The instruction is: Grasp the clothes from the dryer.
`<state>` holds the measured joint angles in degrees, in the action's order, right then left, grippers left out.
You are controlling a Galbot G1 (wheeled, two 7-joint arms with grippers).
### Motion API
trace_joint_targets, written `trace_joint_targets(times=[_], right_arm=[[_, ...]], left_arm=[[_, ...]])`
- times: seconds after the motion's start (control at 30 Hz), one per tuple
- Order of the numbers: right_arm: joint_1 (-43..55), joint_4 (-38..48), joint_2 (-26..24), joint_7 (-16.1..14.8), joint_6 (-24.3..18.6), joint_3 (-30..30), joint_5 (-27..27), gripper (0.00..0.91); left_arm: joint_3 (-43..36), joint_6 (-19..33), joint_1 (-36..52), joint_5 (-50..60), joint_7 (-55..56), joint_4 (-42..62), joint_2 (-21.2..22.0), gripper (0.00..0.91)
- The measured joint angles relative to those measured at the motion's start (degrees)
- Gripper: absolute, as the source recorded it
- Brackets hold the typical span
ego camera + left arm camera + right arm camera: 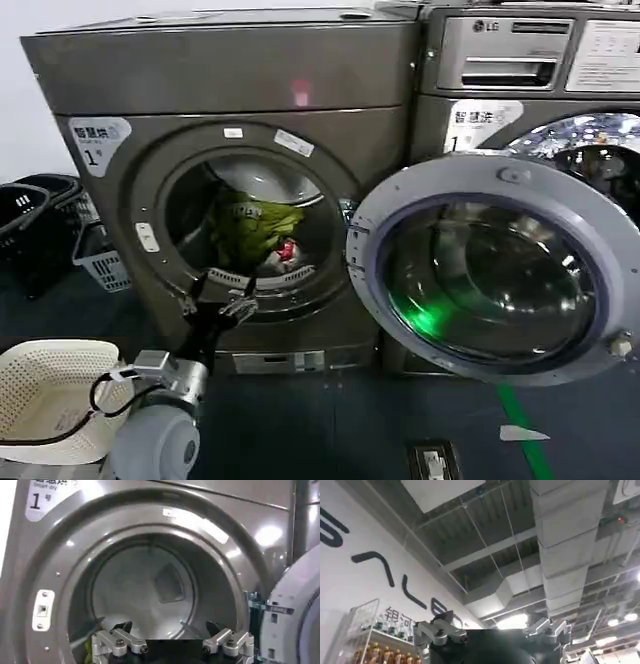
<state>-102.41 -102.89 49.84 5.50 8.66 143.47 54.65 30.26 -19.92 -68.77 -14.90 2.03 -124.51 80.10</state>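
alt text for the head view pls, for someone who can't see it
The left gripper reaches at the lower rim of the open dryer, where the clothes lie in the drum. The round door hangs open to the right; a white basket sits lower left.

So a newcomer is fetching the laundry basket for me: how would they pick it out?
Find the dryer with its door swung open. On the floor at its lower left sits the basket, cream lattice plastic, unlike the dark baskets farther back.

Dark floor (330,420), green stripe (524,435), white wall (20,110), ceiling ducts (565,545)
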Motion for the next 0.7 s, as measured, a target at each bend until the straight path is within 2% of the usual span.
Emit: trace_joint_targets(times=[0.7], right_arm=[[0.3, -0.15, 0.5, -0.19, -0.18, -0.37, -1.39, 0.907]], left_arm=[[0.02, -0.09, 0.12, 0.0, 0.05, 0.08, 0.34, 0.907]])
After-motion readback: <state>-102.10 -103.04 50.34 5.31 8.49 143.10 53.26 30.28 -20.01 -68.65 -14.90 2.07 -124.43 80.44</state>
